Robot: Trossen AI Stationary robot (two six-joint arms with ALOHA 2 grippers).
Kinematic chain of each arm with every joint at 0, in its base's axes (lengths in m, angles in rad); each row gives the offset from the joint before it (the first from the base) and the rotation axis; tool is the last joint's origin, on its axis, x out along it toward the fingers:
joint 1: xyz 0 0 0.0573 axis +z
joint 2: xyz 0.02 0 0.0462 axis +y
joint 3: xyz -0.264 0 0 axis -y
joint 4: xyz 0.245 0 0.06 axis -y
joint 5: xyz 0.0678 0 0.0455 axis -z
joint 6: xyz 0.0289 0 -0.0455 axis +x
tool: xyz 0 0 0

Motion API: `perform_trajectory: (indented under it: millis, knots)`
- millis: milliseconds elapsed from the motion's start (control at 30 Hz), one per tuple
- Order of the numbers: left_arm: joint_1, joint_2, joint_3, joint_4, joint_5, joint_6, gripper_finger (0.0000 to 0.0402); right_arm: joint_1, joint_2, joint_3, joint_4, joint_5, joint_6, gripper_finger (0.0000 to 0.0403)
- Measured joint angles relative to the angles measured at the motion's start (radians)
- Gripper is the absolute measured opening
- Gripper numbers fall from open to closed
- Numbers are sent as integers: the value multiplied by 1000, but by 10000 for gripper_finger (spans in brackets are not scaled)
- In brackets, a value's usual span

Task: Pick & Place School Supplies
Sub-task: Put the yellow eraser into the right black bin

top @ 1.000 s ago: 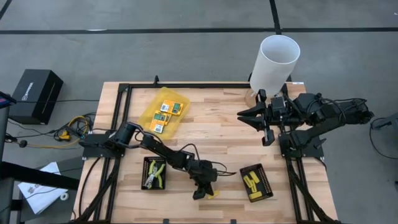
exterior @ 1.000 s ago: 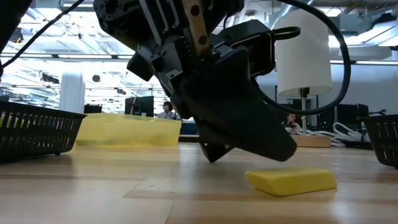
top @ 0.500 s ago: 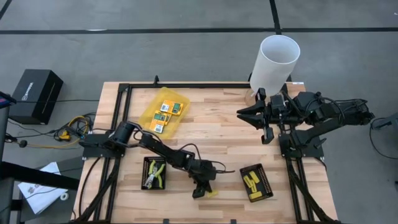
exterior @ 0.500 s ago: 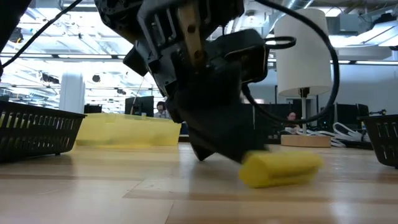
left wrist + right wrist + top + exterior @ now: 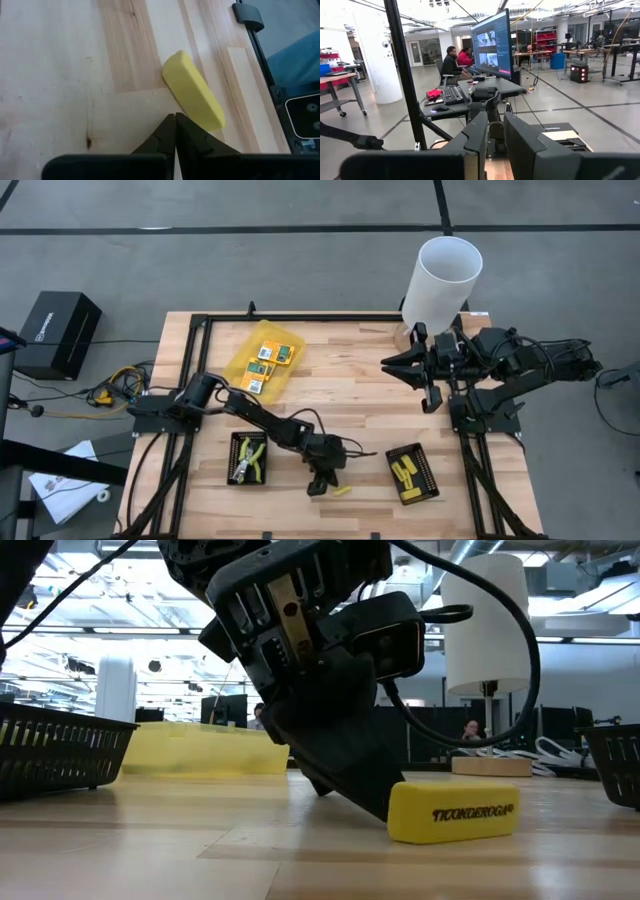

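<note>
arms (image 5: pixel 270 420): dark, jointed | cables: black, looping | wrist: brass-coloured plate

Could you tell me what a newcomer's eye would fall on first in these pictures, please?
Probably the yellow eraser lying on the bare wood near the table's front edge, with the left gripper shut and pressed against it. Next, the tall white tube standing at the far right corner, beside the raised right gripper. Then the yellow container of packets at the far left.

Yellow stubby piece (image 5: pixel 452 810) (black lettering on its side) on pale wood table (image 5: pixel 340 395); black trays (image 5: pixel 411 473).
</note>
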Motion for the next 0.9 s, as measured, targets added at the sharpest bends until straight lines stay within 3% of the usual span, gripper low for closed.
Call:
perform_trajectory:
  millis: [367, 600, 767, 900]
  knots:
    - [100, -45, -16, -47, -8, -41, 0, 0, -1, 0, 0, -1, -2, 56]
    - [167, -275, -32, -86, -11, -145, 5, -8, -6, 18, 19, 1, -36, 56]
    - [189, -517, -55, -92, 37, -157, 14, -27, 44, 200, -353, 55, -54, 56]
    - [226, -731, -49, -86, -99, -142, 25, -28, 156, 376, -661, 78, -55, 56]
